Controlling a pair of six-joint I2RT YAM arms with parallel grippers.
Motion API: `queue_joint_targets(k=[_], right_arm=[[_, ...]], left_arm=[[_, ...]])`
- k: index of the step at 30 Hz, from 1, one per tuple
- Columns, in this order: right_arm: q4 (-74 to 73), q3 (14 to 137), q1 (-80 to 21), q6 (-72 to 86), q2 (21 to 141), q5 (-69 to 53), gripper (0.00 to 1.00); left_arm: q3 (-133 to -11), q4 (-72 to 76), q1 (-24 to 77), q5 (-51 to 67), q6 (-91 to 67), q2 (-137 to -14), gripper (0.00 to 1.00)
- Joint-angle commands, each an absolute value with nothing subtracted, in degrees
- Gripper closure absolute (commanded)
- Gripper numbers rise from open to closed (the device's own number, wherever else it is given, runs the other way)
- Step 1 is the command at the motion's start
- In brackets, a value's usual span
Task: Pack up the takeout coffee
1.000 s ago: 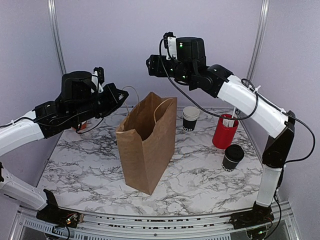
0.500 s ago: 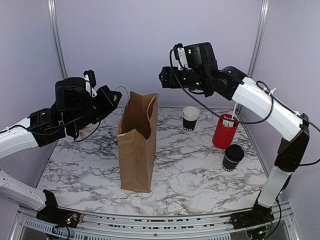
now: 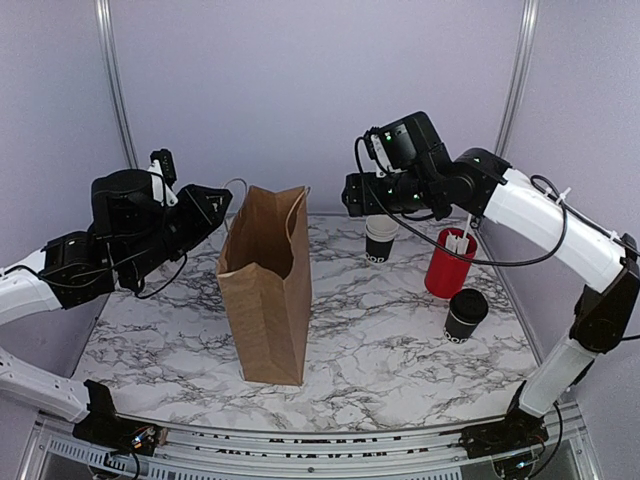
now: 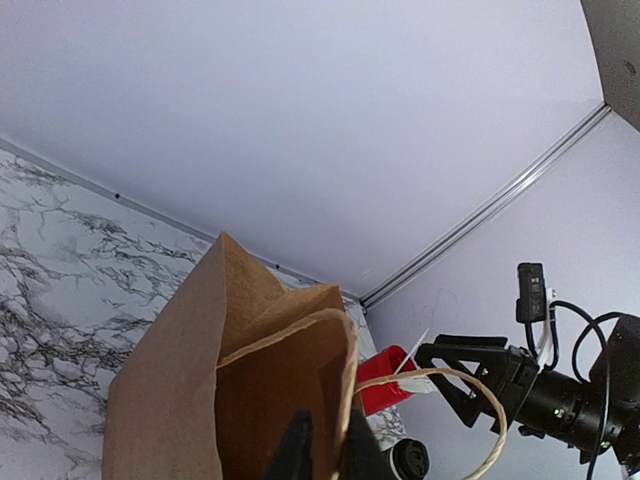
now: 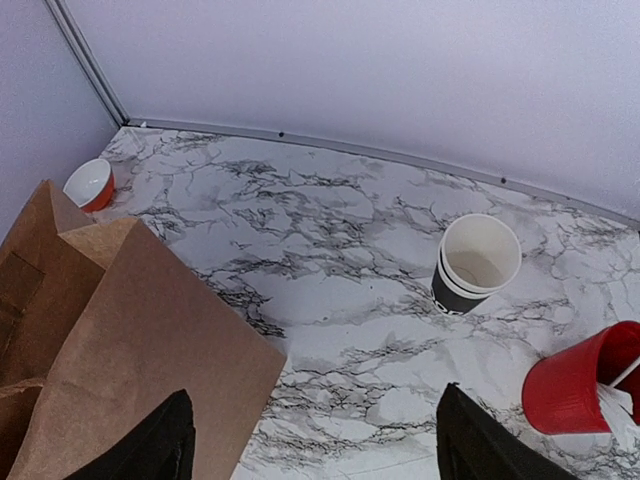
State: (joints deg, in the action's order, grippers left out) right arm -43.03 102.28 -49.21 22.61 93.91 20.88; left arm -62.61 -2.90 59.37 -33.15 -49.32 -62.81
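Observation:
The takeout coffee, a black cup with a black lid, stands at the right of the marble table; its lid peeks in at the bottom of the left wrist view. A brown paper bag stands upright and open in the middle. My left gripper is at the bag's left twine handle, and its fingers sit close together on either side of that handle. My right gripper hangs open above the table, between the bag and the cups. Nothing lies between its fingertips.
A nested stack of black cups stands at the back right, also seen in the right wrist view. A red cup of white sticks is between the stack and the coffee. A small red bowl sits in the far left corner. The bag's other twine handle loops free.
The bag has shifted left and stands straighter and narrower. My left gripper drew back to the left with its handle. My right gripper has left the bag, moving right and down toward the cups.

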Motion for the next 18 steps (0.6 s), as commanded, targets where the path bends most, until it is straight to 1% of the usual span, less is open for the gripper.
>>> queue_joint_targets(k=[1, 3, 6, 10, 16, 17, 18], right_arm=[[-46.55, 99.94, -49.28, 25.61, 90.42, 21.62, 0.2], [-47.61, 98.84, -49.26, 26.35, 89.64, 21.63, 0.2], [-49.48, 97.49, -49.26, 27.61, 88.53, 21.71, 0.19], [-52.14, 95.58, -49.27, 29.48, 86.86, 21.88, 0.18], [-56.76, 90.87, -48.63, 32.87, 83.86, 21.59, 0.16], [-57.65, 89.91, -48.55, 33.55, 83.21, 21.58, 0.16], [-58.64, 88.96, -48.53, 34.2, 82.56, 21.81, 0.16]], left_arm=[[-62.34, -2.25, 59.7, -33.88, -46.29, -60.14, 0.76], [-62.16, -2.96, 59.7, -34.16, -45.36, -59.07, 0.67], [-61.44, -4.17, 59.63, -34.7, -43.74, -56.8, 0.56], [-59.97, -6.31, 59.57, -36.38, -40.96, -53.16, 0.4], [-59.25, -10.04, 58.53, -38.36, -37.31, -49.02, 0.05], [-59.5, -11.07, 57.9, -38.71, -37.12, -48.63, 0.02], [-59.77, -12.04, 56.93, -38.51, -36.75, -48.34, 0.01]])
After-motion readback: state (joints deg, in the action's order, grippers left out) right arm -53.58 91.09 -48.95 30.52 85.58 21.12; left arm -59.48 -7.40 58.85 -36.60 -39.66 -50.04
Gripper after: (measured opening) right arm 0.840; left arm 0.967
